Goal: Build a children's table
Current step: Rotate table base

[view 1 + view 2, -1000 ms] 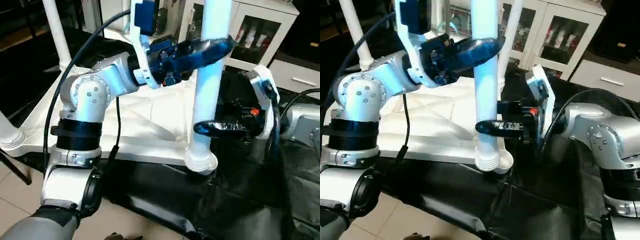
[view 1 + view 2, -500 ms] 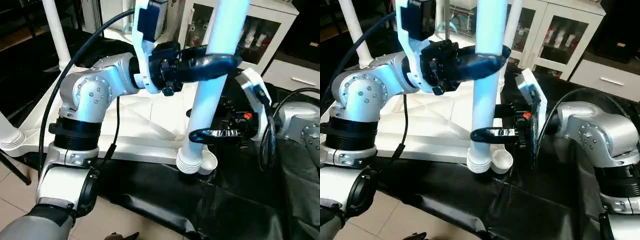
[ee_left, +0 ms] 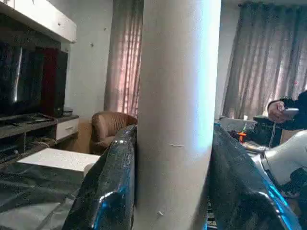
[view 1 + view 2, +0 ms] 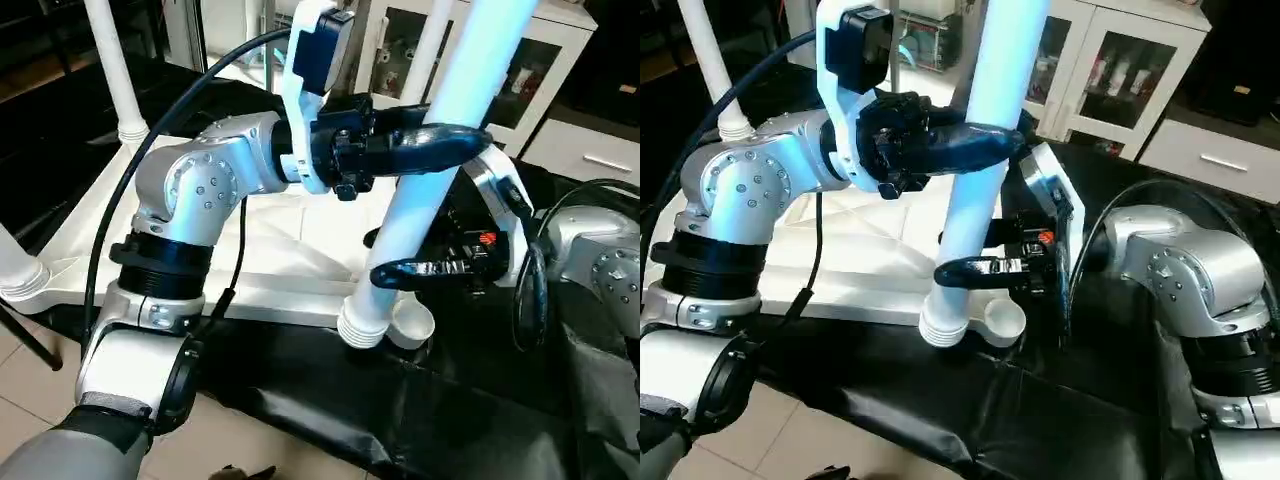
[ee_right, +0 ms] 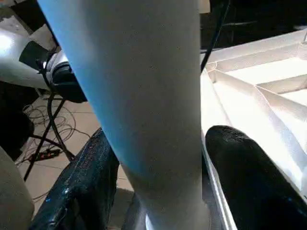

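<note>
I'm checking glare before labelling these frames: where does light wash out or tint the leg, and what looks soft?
Left eye view: the leg carries a bluish sheen along its side. Left wrist view: the leg is bright, with highlights on the black fingers and a soft background. Right wrist view: the leg looms close and soft, blue on one side.

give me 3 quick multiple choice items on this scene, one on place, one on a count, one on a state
1. Where is the held leg's ribbed end?
A. seated in the corner socket
B. beside the corner socket, out of it
C. lying on the floor

2. How many grippers are around the held leg?
A. none
B. one
C. two

3. How does the held leg stand?
A. tilted
B. straight upright
C. lying flat

Answers:
1 B: the leg's ribbed end hangs next to the empty socket of the tabletop.
2 C: the left gripper wraps it high up, the right gripper lower down.
3 A: its top leans to the robot's right, its ribbed end to the left.
</note>
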